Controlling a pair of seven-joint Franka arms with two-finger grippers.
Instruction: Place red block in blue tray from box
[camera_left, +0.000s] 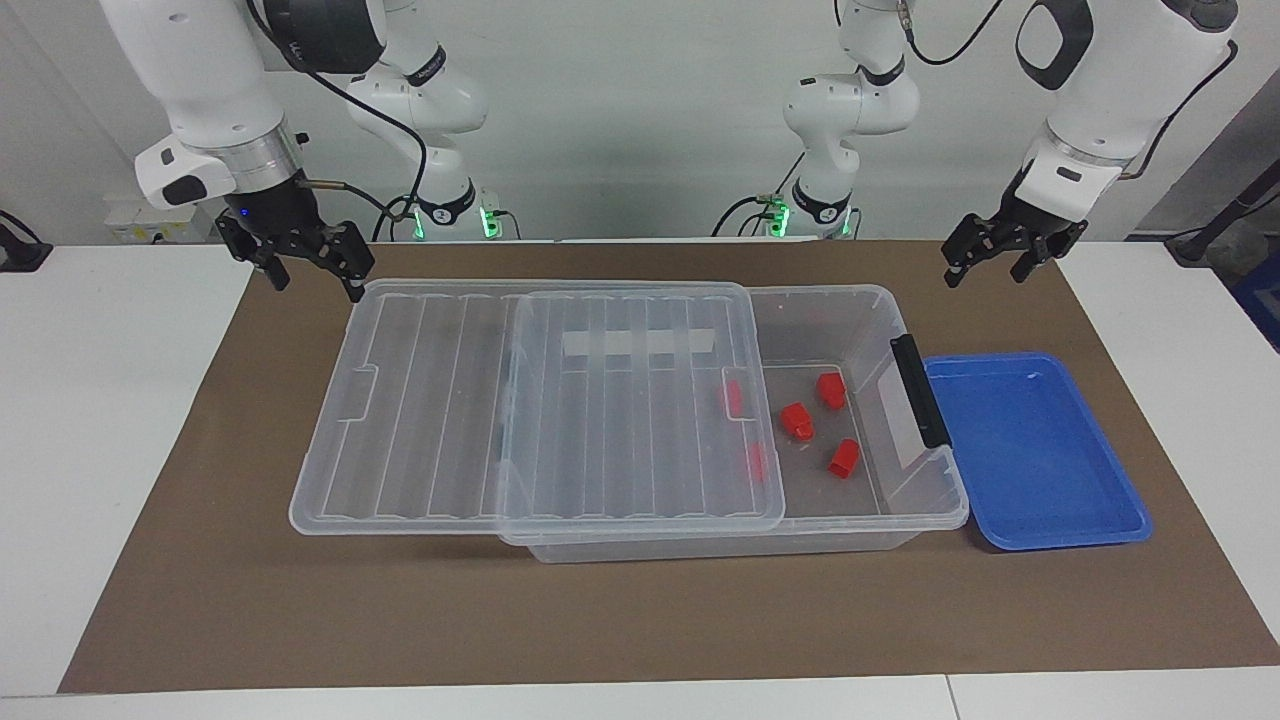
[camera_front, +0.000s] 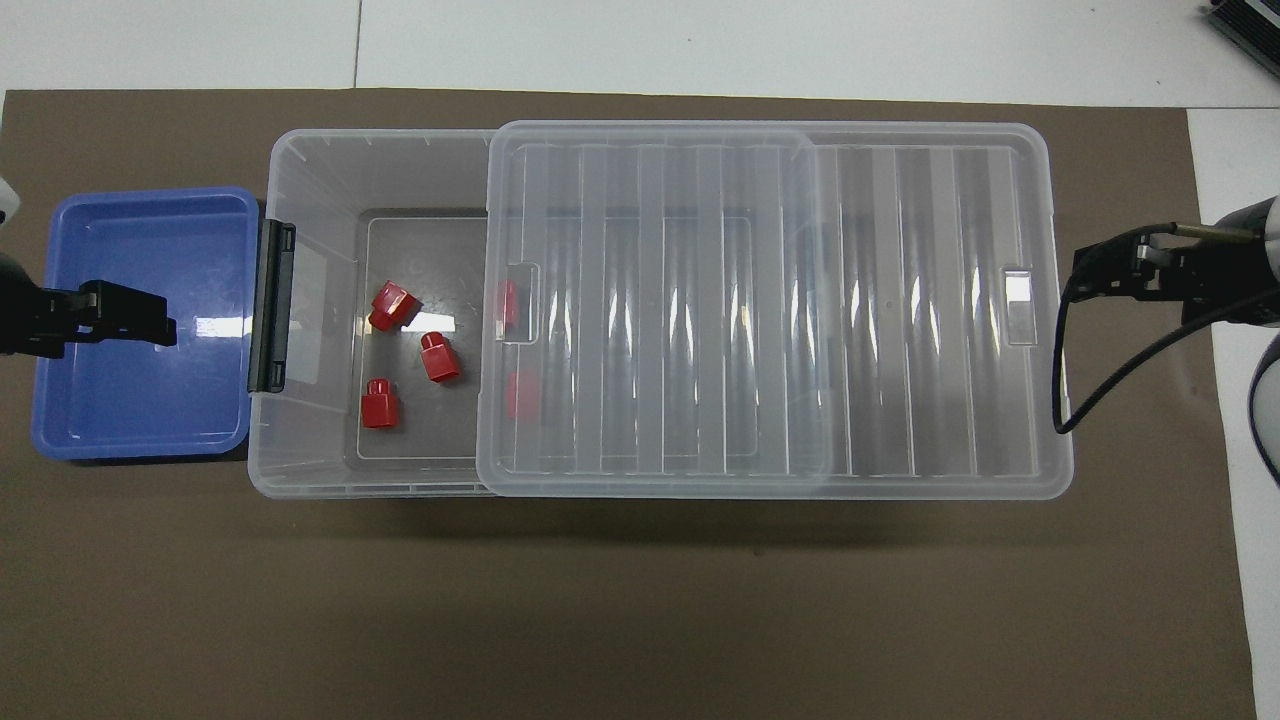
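No writing is legible. Three red blocks (camera_left: 797, 421) lie uncovered in the box (camera_left: 850, 310), whose lid (camera_left: 520, 400) is slid aside; the blue tray (camera_left: 1035, 450) touches its latch end. Left end effector (camera_left: 985, 262) and right end effector (camera_left: 310, 270) hover, fingers apart, holding nothing.

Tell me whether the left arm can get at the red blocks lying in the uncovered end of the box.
Probably yes. The lid is slid toward the right arm's end, so three red blocks lie uncovered in the box, and the open left gripper hangs free nearby.
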